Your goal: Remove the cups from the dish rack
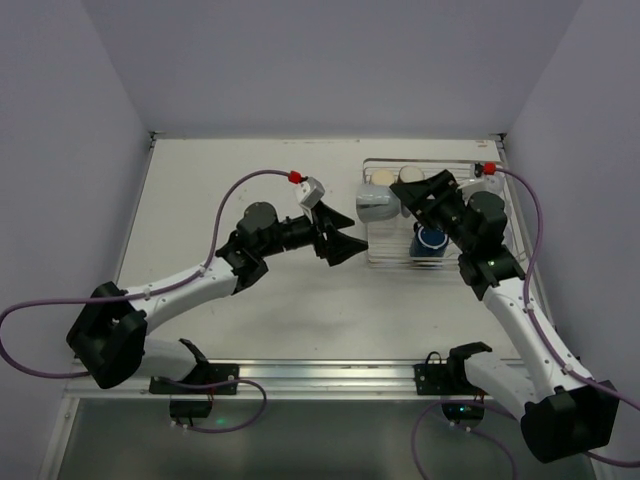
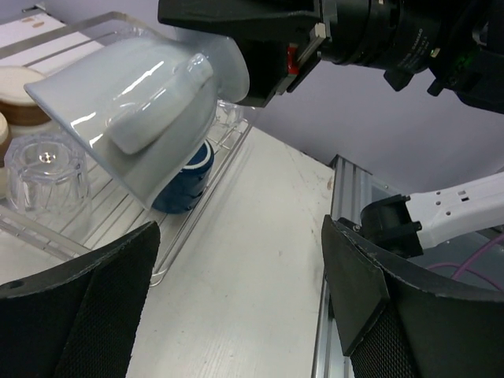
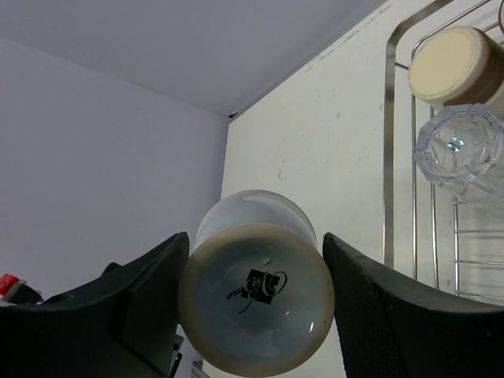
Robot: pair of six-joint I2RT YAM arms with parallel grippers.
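**Mug held over rack, handover pending**

The right jaws grip the grey mug (image 2: 150, 102) sideways at centre right of the top view, over the left edge of the rack (image 3: 390, 142). The left jaws gape empty just beside it. The next move is probably to pass it across or set it on the counter (image 1: 230, 180).

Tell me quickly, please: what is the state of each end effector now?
Left end effector: open, holding nothing.
Right end effector: closed on the light blue-grey mug.
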